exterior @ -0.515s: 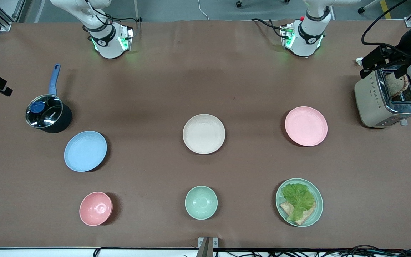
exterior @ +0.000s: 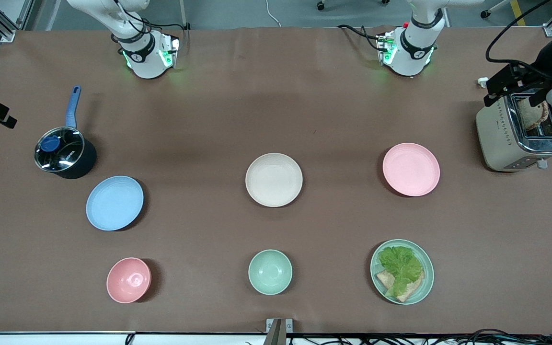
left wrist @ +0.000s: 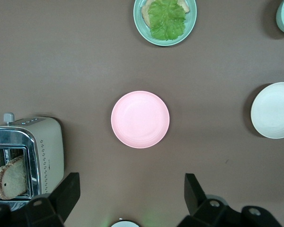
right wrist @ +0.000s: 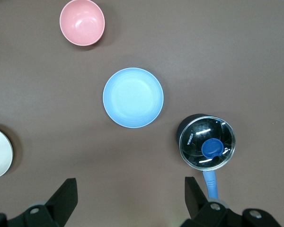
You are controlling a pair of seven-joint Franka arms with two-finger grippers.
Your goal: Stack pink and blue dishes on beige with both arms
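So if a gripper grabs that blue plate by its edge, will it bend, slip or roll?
The blue plate looks rigid, so it probably won't flop. Its matte finish suggests a fair grip, though the rim is low and shallow, leaving little to pinch. Lying flat on the table, it should slide rather than roll if nudged.

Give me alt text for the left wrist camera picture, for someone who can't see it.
A pink plate lies on the brown table below the left tool, whose open fingers frame the view. Around it are a toaster holding bread, a green plate of lettuce and bread, and a beige plate.
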